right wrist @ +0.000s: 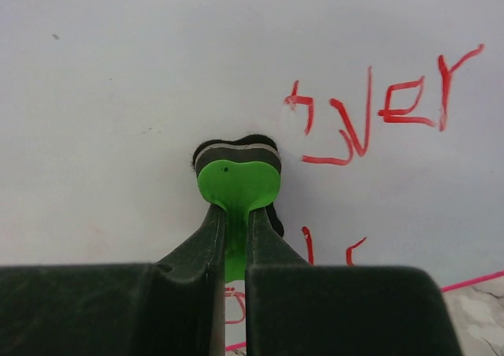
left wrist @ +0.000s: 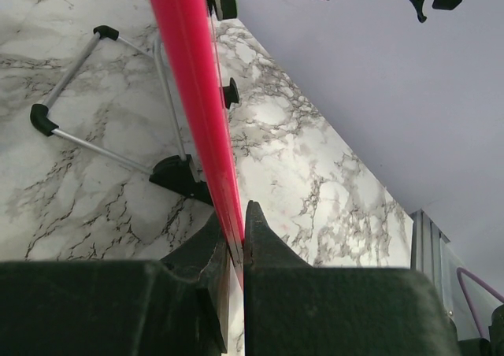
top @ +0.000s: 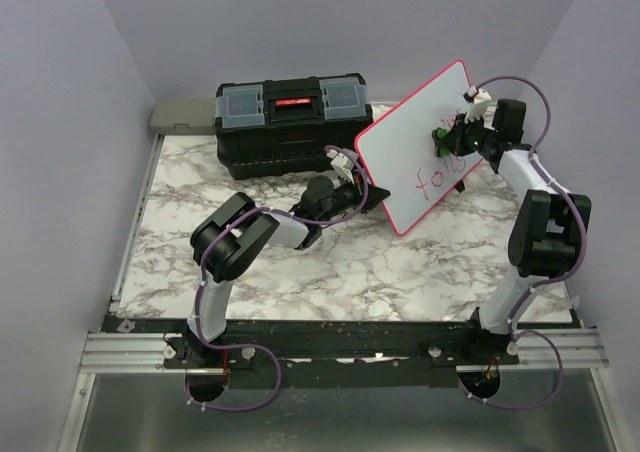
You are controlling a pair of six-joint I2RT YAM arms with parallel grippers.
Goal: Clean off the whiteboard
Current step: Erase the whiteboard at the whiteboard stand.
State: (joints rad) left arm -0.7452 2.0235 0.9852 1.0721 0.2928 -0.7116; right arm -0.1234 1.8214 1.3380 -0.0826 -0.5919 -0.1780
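The whiteboard (top: 415, 147) stood tilted at about 2 o'clock on the worktop (top: 350, 272), its white face turned toward about 5 o'clock and its pink-red rim (left wrist: 193, 96) running edge-on through the left wrist view. Red handwriting (right wrist: 370, 112) covered the lower part of the face. Behind the board, a wire stand (left wrist: 79, 96) with black tips showed over the marble; whether it bore weight could not be told.

A green eraser (right wrist: 238, 184) with a dark pad was pressed flat against the face, just beside the writing at its 9 o'clock. The right gripper (right wrist: 235, 230) had its jaws pinching the eraser's green tab. The left gripper (left wrist: 236, 230) had its jaws clamped on the board's rim at the lower, 8 o'clock corner.

A black toolbox (top: 292, 122) sat at 11 o'clock, just beside the board. A flat grey object (top: 182, 115) lay at its 9 o'clock.
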